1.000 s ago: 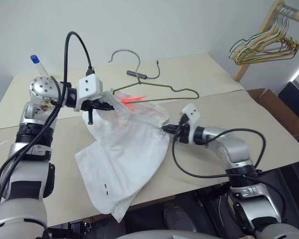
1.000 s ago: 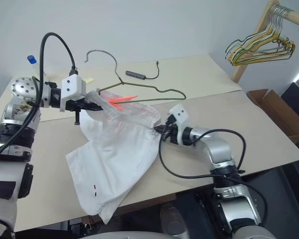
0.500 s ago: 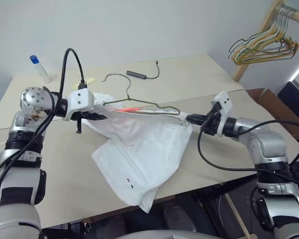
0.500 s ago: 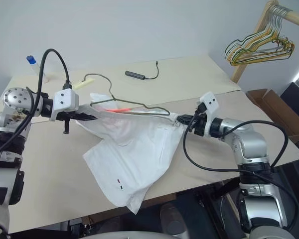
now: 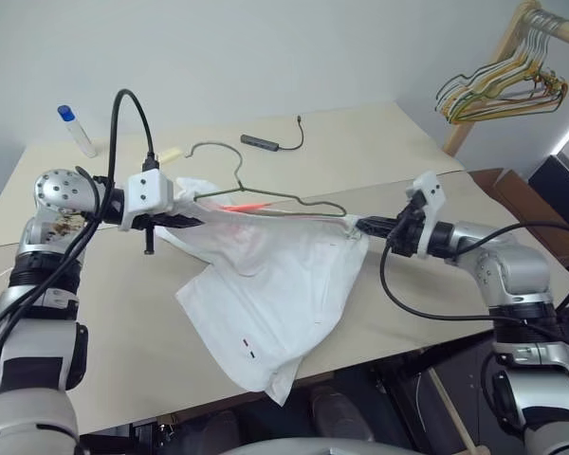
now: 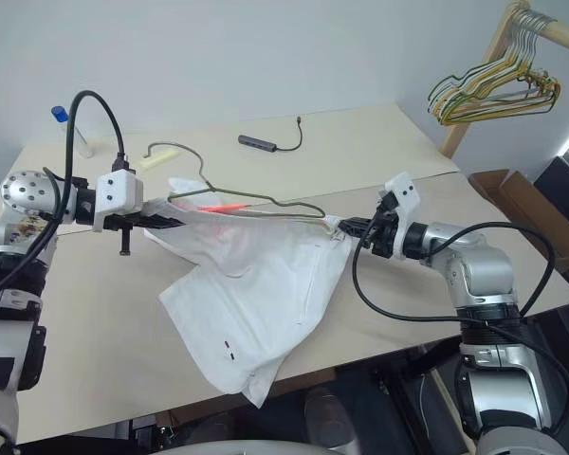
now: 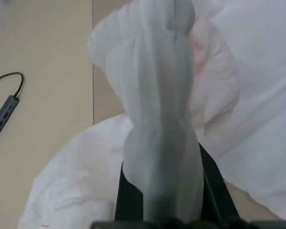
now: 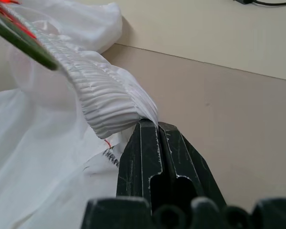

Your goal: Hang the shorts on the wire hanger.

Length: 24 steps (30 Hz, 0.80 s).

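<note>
The white shorts (image 5: 275, 275) hang by their elastic waistband (image 8: 100, 90), which is pulled taut between my two grippers above the table. My left gripper (image 5: 192, 220) is shut on the bunched left end, with fabric draped over its fingers (image 7: 128, 191). My right gripper (image 5: 365, 225) is shut on the right end of the band (image 8: 150, 125). The wire hanger (image 5: 286, 196) runs along the stretched waistband, its hook rising near the left gripper. I cannot tell whether the wire is inside the shorts. A red-orange tag (image 5: 242, 205) shows by the wire.
The beige table (image 5: 379, 142) carries a black cable with a grey adapter (image 5: 263, 142) at the back and a blue-capped tube (image 5: 76, 130) at the far left. A bunch of hangers (image 5: 498, 85) hangs on a wooden rack at the right, with a cardboard box (image 6: 522, 204) below it.
A second ago the shorts were slack. My right gripper has pulled right and my left gripper has moved left and down, stretching the waistband; the hanger sank with it. Little has moved lately.
</note>
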### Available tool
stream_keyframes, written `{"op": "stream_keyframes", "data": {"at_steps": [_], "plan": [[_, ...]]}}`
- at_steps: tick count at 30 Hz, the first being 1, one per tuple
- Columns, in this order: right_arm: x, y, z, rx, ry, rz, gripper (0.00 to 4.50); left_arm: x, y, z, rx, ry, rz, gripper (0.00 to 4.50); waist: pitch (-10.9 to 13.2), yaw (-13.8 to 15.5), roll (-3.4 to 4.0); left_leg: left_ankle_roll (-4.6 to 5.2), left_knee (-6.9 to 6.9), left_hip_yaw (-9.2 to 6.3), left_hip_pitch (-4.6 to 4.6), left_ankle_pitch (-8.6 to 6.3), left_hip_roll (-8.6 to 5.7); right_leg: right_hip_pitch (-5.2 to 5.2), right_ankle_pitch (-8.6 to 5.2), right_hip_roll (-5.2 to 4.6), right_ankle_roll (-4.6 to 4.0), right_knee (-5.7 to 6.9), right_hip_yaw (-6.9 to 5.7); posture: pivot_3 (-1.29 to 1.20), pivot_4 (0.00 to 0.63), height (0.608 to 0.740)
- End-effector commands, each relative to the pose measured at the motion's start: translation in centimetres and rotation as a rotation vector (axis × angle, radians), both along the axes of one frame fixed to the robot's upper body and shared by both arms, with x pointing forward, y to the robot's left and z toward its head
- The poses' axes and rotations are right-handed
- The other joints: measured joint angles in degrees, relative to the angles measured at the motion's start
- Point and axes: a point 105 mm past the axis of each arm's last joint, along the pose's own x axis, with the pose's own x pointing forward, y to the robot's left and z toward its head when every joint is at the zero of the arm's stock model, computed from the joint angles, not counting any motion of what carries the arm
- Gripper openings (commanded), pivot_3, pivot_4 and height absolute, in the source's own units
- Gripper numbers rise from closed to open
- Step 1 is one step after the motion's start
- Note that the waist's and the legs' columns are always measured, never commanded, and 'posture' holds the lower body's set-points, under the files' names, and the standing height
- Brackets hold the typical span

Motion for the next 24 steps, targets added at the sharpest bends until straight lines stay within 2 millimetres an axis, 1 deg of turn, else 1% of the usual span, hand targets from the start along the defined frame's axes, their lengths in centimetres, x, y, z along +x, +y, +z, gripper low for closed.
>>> {"op": "stream_keyframes", "data": {"at_steps": [1, 4, 7, 12, 20, 24], "plan": [[0.7, -2.1, 1.7, -0.017, -0.044, -0.072, 0.07, 0.1, 1.7, 0.7, 0.068, -0.059, 0.045, 0.01, 0.0, -0.01, 0.0, 0.0, 0.0, 0.0, 0.0, 0.0, 0.0, 0.0, 0.0, 0.0, 0.0, 0.0, 0.0, -0.16, 0.0, 0.74], [0.7, -2.2, 1.9, -0.016, -0.046, -0.073, 0.07, 0.6, 2.5, -0.2, 0.162, -0.087, 0.086, 0.01, 0.0, 0.0, 0.0, 0.0, 0.0, 0.0, 0.0, 0.0, 0.0, 0.0, 0.0, 0.0, 0.0, 0.0, 0.0, -0.16, 0.0, 0.74], [0.7, -2.3, 2.1, -0.013, -0.047, -0.075, 0.07, 1.3, 2.8, -0.2, 0.182, -0.11, 0.13, 0.01, 0.0, 0.02, 0.0, 0.0, 0.0, -0.01, 0.01, 0.0, 0.0, 0.0, 0.0, 0.0, 0.0, 0.01, 0.0, -0.16, 0.0, 0.74], [0.5, -2.1, 2.2, -0.009, -0.048, -0.072, 0.07, 1.5, 2.6, 0.0, 0.156, -0.122, 0.135, 0.01, 0.0, 0.05, 0.0, 0.0, 0.0, -0.01, -0.03, 0.0, 0.0, -0.01, 0.0, -0.01, 0.0, 0.0, -0.01, -0.16, 0.0, 0.74], [0.5, -2.1, 2.0, -0.011, -0.037, -0.066, 0.07, 0.7, 1.7, 0.9, 0.055, -0.098, 0.069, 0.01, 0.0, -0.04, 0.0, 0.0, 0.0, 0.0, -0.01, 0.0, 0.0, -0.01, 0.0, 0.0, 0.0, 0.0, -0.01, -0.16, 0.0, 0.74], [0.5, -2.0, 1.9, -0.013, -0.033, -0.06, 0.07, 0.7, 1.8, 0.8, 0.068, -0.102, 0.075, 0.01, 0.0, 0.0, 0.0, 0.0, 0.0, 0.0, -0.01, 0.0, 0.0, -0.01, 0.0, 0.0, 0.0, 0.0, -0.01, -0.16, 0.0, 0.74]]}}
